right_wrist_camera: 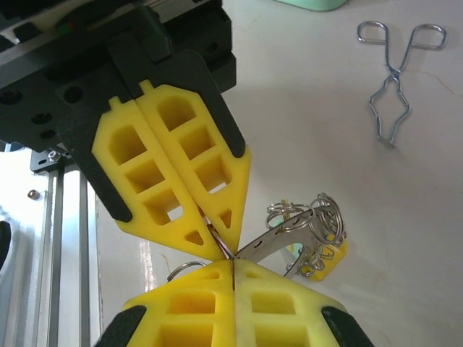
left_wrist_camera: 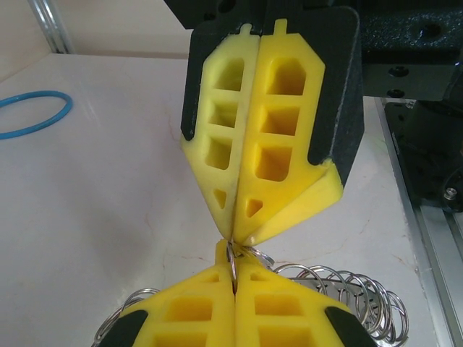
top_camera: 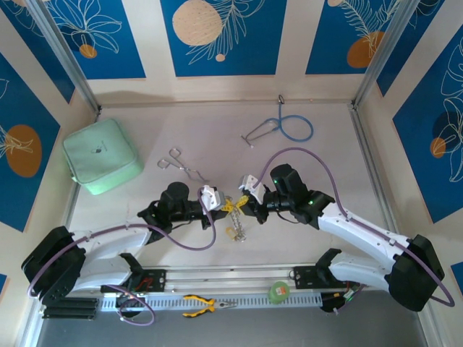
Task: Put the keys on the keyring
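Mint-green zipped pouch [top_camera: 101, 156] sat far left on pale table [top_camera: 188, 130]. Silver forceps [top_camera: 184, 168] lay right of pouch, apart from it. Blue-tubed stethoscope [top_camera: 286, 128] lay looped near back wall. Yellow-handled pliers [top_camera: 206, 306] and green roll [top_camera: 279, 292] rested on near-edge metal strip [top_camera: 318, 298].

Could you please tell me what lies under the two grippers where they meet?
The keyring with its small rings and yellow keys sits below them; closed fingertips cover the pinched part.
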Controlling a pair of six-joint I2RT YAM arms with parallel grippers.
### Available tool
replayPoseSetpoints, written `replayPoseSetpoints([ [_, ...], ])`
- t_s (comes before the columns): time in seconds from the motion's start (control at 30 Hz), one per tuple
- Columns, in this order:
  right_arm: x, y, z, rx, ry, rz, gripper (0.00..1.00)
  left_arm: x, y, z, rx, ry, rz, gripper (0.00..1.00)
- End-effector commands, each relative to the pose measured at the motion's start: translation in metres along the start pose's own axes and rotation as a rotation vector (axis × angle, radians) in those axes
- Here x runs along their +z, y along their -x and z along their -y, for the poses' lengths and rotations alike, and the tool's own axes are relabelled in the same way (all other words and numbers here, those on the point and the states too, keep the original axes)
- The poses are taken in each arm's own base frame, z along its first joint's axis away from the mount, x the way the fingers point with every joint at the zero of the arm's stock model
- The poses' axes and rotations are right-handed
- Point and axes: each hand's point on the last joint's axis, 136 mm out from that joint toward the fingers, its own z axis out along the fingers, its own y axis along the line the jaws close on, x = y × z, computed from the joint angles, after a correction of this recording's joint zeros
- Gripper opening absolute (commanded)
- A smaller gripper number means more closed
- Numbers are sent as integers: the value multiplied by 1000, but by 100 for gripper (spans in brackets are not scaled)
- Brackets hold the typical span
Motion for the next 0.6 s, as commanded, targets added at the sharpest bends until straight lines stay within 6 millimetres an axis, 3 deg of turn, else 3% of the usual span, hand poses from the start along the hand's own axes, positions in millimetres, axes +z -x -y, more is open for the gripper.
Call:
replayPoseSetpoints([
  [0.0,-3,15,19,40,-90,25,0,-2,19,11,34,-44,73,0],
  [0.2,-4,16,31,131,-154,36,0,-3,14,9,80,-22,47,0],
  [0.57,7,11,28,215,-133,26,0,-1,14,6,175,25,36,0],
])
